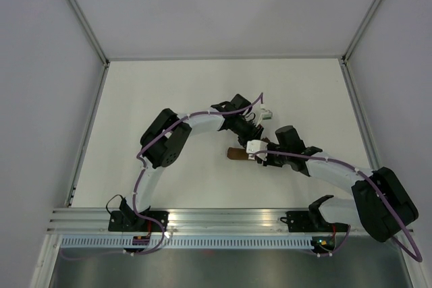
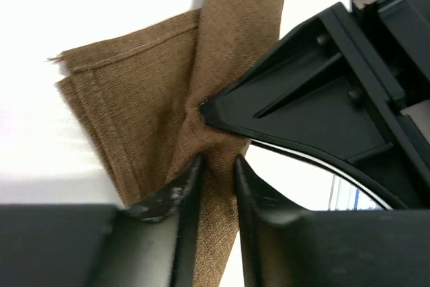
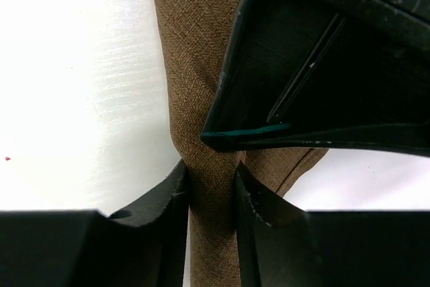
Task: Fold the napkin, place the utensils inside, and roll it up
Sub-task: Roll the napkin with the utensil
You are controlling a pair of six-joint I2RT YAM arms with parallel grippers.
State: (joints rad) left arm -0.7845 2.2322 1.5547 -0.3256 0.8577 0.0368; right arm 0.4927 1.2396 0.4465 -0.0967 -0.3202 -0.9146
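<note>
While the left hand (image 2: 215,169) and the right hand (image 3: 209,176) both clamp narrowly on the brown napkin (image 2: 134,92), the cloth is bunched into a tight band near the middle of the counter (image 3: 80,65). I judge they hold it so to keep the roll from opening; no utensil shows, perhaps it is inside

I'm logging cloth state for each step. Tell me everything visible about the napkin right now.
The napkin is plain brown woven cloth with a stitched hem, gathered into a narrow twisted band, folded layers sticking out at one side. It sits near the middle of the white table. The left end effector and the right end effector are each shut on the band, close together.
</note>
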